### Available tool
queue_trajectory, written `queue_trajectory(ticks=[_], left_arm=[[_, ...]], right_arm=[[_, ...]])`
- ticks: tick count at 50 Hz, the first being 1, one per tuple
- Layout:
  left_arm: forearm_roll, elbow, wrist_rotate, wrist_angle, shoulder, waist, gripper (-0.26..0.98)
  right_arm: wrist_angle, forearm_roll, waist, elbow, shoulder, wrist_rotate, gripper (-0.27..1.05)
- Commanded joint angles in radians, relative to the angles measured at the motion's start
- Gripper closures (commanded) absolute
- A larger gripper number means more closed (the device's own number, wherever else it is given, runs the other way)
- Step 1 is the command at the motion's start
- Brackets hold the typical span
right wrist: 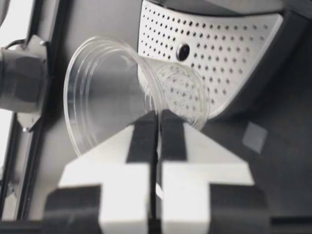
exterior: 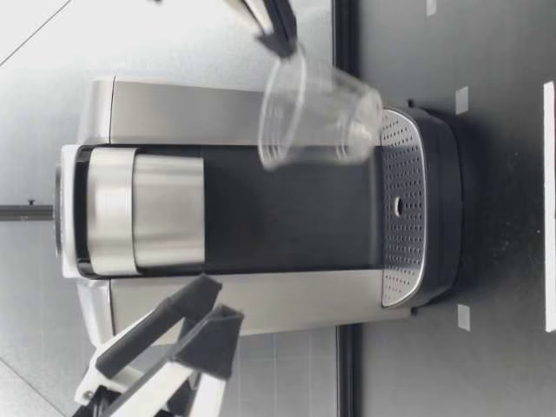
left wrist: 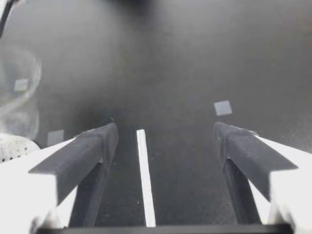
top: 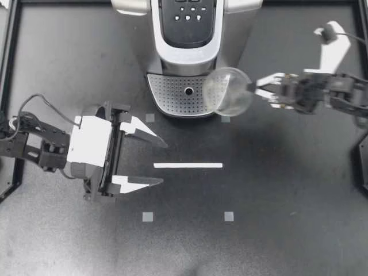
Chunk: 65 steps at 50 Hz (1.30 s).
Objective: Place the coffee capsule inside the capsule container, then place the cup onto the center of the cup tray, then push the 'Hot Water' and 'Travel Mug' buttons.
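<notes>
Clear cup [top: 228, 91] pinched by right tool [top: 253, 87], above tray [top: 172, 93] edge, left tool [top: 164, 163] spread

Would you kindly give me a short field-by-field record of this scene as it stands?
right gripper: shut on the rim of the clear plastic cup
clear plastic cup: tilted, over one edge of the cup tray, off centre
left gripper: open, holding nothing, above the table beside the white tape strip
coffee capsule: not visible
</notes>
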<state>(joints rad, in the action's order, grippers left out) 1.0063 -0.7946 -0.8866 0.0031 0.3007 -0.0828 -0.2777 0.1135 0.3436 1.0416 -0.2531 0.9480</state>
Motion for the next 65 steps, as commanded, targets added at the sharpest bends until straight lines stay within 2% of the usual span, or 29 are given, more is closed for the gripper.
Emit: queue_trajectory(ticks=[1,22,65], left_arm=[[-0.005,0.012,-0.002,-0.008,0.020,0.002,0.02],[-0.008,0.011,0.000,-0.008,0.020,0.003,0.02],[-0.008,-0.002,0.000,-0.008,0.031,0.002,0.02]], right_arm=[[-0.020,-0.012,-0.003,-0.057,0.037,-0.002,0.75],[-0.020,-0.025,0.005,-0.160,0.163,-0.002,0.75],[0.000,-0.025,0.023,-0.225,0.227,-0.002,0.74]])
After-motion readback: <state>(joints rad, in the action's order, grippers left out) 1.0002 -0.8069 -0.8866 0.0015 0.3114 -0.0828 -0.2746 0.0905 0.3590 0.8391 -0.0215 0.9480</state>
